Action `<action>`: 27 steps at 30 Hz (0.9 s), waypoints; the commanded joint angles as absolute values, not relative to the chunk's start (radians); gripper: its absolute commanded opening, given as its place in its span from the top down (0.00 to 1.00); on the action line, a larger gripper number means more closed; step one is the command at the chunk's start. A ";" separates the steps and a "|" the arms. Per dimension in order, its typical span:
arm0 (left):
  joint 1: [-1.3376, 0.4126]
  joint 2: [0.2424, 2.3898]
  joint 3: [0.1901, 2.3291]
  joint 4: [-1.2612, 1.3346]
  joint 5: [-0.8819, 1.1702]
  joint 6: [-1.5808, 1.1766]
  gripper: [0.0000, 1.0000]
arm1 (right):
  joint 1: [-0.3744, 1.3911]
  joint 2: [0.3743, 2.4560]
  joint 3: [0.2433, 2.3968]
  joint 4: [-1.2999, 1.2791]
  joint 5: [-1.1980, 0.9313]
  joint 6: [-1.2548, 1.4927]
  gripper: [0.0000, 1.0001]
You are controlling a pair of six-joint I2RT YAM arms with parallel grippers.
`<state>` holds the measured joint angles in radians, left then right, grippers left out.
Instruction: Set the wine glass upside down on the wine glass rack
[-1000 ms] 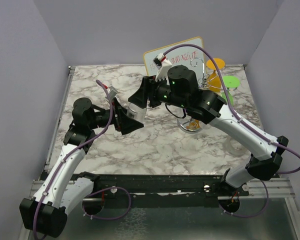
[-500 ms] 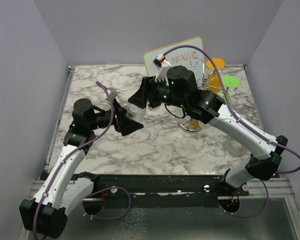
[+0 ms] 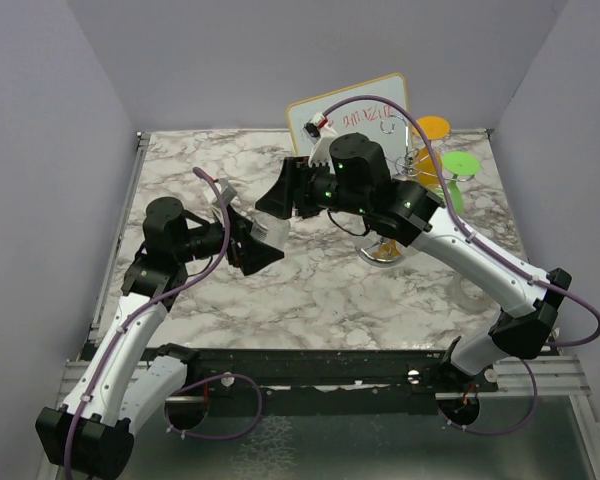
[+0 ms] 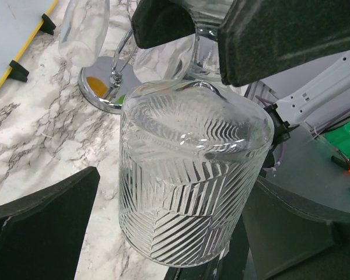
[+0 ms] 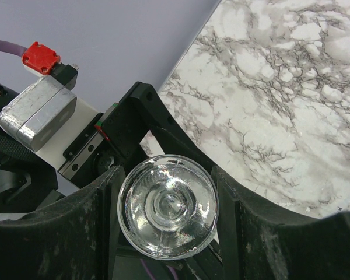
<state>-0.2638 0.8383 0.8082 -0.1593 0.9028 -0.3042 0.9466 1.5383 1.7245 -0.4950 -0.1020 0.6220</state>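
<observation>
Two arms lean together, elbows bent: the right claw [image 5: 166,171] clamps the glass [image 4: 192,151] by its foot, the left claw [image 3: 258,247] gapes around the bowl. It hangs over the table [image 3: 330,290], left of the rack [image 3: 384,252].

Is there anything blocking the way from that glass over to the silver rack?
No loose object shows between the wine glass and the wine glass rack. Only the right arm spans that gap in the top view. The right pincer grips the glass by its foot, and the left pincer sits around the bowl.
</observation>
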 commanded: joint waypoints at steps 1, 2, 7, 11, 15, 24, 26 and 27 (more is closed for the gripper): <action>-0.259 0.832 0.825 -0.141 0.904 -0.299 0.02 | 0.942 1.536 1.722 -0.413 -0.178 0.658 0.99; -0.259 0.837 0.824 -0.129 0.919 -0.312 0.03 | 0.941 1.538 1.721 -0.410 -0.180 0.658 0.99; -0.259 0.872 0.838 -0.125 0.984 -0.361 0.25 | 0.939 1.538 1.711 -0.381 -0.200 0.634 0.99; -0.259 0.886 0.835 -0.130 0.994 -0.373 0.50 | 0.939 1.541 1.707 -0.368 -0.218 0.619 0.99; -0.259 0.876 0.827 -0.104 1.000 -0.347 0.72 | 0.939 1.548 1.710 -0.376 -0.218 0.607 0.90; -0.259 0.800 0.751 0.129 0.925 -0.382 0.81 | 0.935 1.498 1.689 -0.345 -0.069 0.548 0.28; -0.259 0.801 0.746 0.162 0.915 -0.377 0.83 | 0.932 1.473 1.693 -0.327 -0.013 0.527 0.24; -0.259 0.805 0.744 0.174 0.913 -0.374 0.83 | 0.929 1.461 1.695 -0.319 0.028 0.517 0.23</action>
<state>-0.2615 0.8227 0.7494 0.0059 0.9478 -0.3706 0.9302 1.5345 1.6932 -0.3908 -0.1020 0.5709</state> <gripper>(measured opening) 0.721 0.747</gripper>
